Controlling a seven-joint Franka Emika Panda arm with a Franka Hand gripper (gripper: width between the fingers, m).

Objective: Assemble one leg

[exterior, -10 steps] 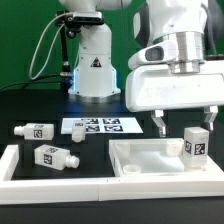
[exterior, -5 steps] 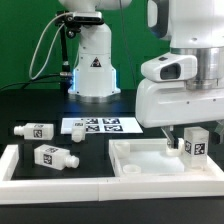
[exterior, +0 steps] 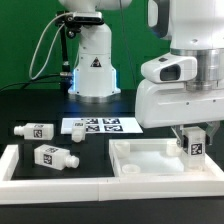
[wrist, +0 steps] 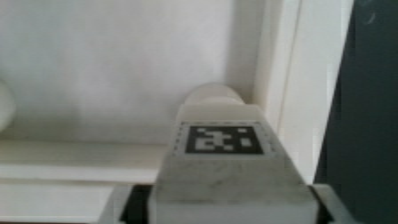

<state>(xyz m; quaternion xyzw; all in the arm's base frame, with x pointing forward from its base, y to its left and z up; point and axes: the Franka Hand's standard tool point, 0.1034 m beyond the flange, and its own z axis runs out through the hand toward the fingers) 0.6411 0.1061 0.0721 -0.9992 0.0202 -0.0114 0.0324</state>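
The gripper [exterior: 195,140] holds the leg [exterior: 196,148] tight between its fingers, upright over the panel [exterior: 130,172] corner (exterior view's right), probably so it fits straight into that corner.

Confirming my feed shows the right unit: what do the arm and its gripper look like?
The glossy white robot arm has rounded shells, with a silver metal ring near the wrist. Its white base carries a black triangle label beside a blue glow, and black cables loop off it. The gripper is a white boxy housing.
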